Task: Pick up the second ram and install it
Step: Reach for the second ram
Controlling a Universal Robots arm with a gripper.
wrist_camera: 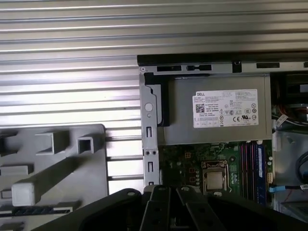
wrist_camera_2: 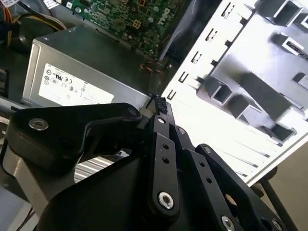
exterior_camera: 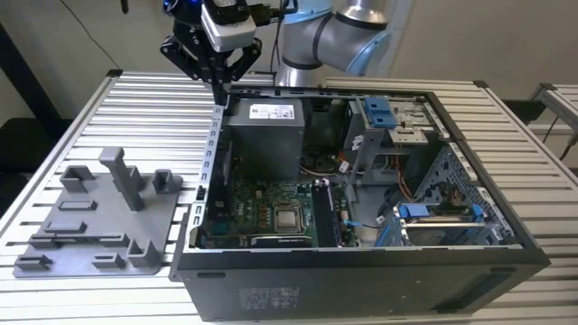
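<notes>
Gripper (exterior_camera: 219, 91) fingers pinched together, load unclear, just above computer case (exterior_camera: 214, 145) wall; memory slots (wrist_camera: 251, 166) well away, install seemingly pending.

The tool (exterior_camera: 219, 88) hangs over the computer case's (exterior_camera: 361, 288) edge beside the power supply (exterior_camera: 269, 132), seemingly closed.

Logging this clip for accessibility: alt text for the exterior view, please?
A robot arm's gripper hangs over the far corner of an open computer case, beside its grey power supply. A grey moulded tray sits on the slatted table at the exterior view's left.
</notes>
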